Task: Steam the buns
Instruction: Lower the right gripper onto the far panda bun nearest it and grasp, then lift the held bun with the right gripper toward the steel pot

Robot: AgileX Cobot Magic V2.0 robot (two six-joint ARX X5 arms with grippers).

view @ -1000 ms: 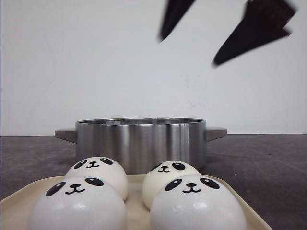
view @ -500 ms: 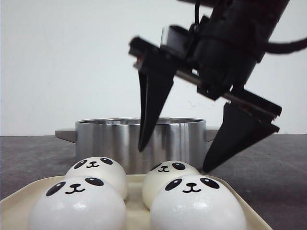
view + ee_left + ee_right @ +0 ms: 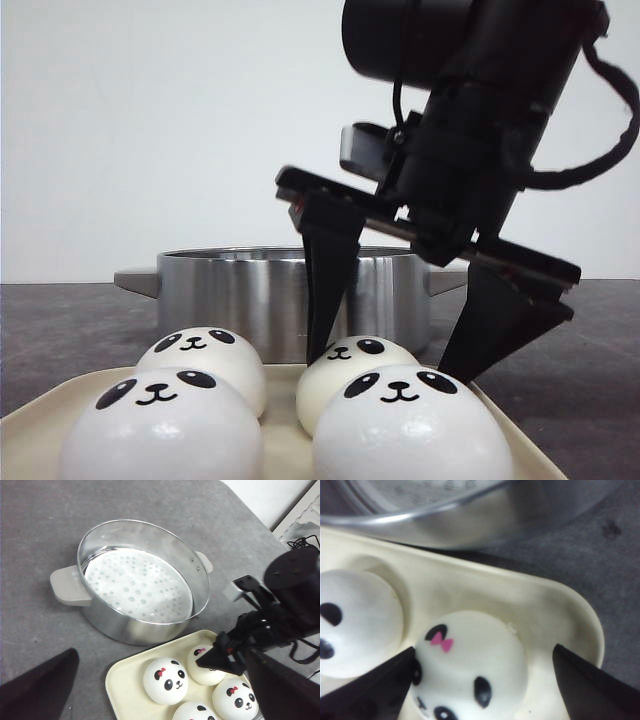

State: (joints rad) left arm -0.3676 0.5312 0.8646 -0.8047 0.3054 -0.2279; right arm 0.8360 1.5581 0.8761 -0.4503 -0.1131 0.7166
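Note:
Four white panda-face buns sit on a cream tray (image 3: 30, 425). In the front view they are front left (image 3: 160, 425), front right (image 3: 410, 425), back left (image 3: 205, 360) and back right (image 3: 355, 362). My right gripper (image 3: 385, 365) is open and low over the tray, its fingers on either side of the back right bun (image 3: 470, 665). One finger (image 3: 380, 685) is at that bun's side, while the other (image 3: 590, 685) stands apart from it. My left gripper (image 3: 161, 652) is open and empty, high above the table. It looks down on the tray (image 3: 125, 690).
A steel steamer pot (image 3: 290, 300) with two grey handles stands just behind the tray. Its perforated insert (image 3: 137, 585) holds nothing. Dark grey tabletop (image 3: 45, 520) surrounds both. A second bun (image 3: 355, 625) lies beside the one between my right fingers.
The right gripper has come down from the top of the front view to tray level. Its open fingers now straddle the back right bun. Buns and pot have not moved.

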